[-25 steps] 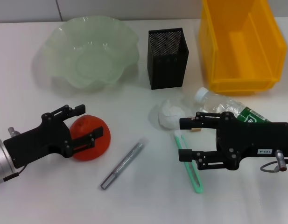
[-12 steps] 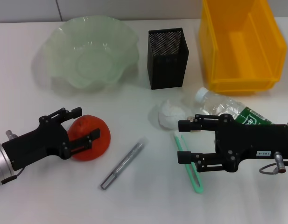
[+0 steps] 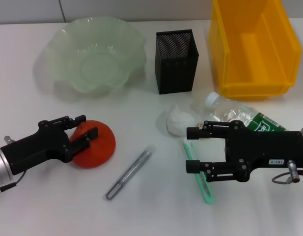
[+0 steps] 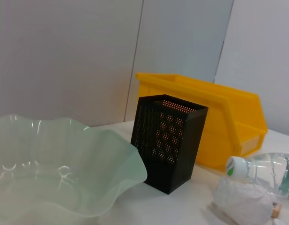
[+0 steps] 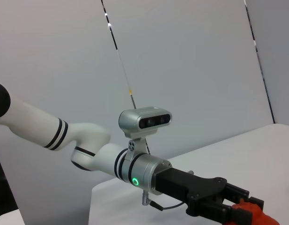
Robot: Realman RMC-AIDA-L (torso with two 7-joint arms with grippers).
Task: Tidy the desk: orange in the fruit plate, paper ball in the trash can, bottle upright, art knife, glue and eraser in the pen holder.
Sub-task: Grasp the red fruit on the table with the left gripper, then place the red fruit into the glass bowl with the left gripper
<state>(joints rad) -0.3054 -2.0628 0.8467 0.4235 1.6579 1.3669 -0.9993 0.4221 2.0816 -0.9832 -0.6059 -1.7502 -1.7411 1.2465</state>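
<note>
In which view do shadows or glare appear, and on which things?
Head view: the fruit plate and pen holder cast soft shadows on the desk. Left wrist view: small bright reflections on the bowl's glass. Right wrist view: no clear glare, just a plain wall, the table and my left arm at the orange.

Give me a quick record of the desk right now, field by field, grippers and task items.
left gripper: closing on the orange, low at the near left
right gripper: open, fingers well above the art knife
fruit plate: nothing in it
pen holder: upright beside the trash can
bottle: lying down
paper ball: on the desk
glue: lying flat
</note>
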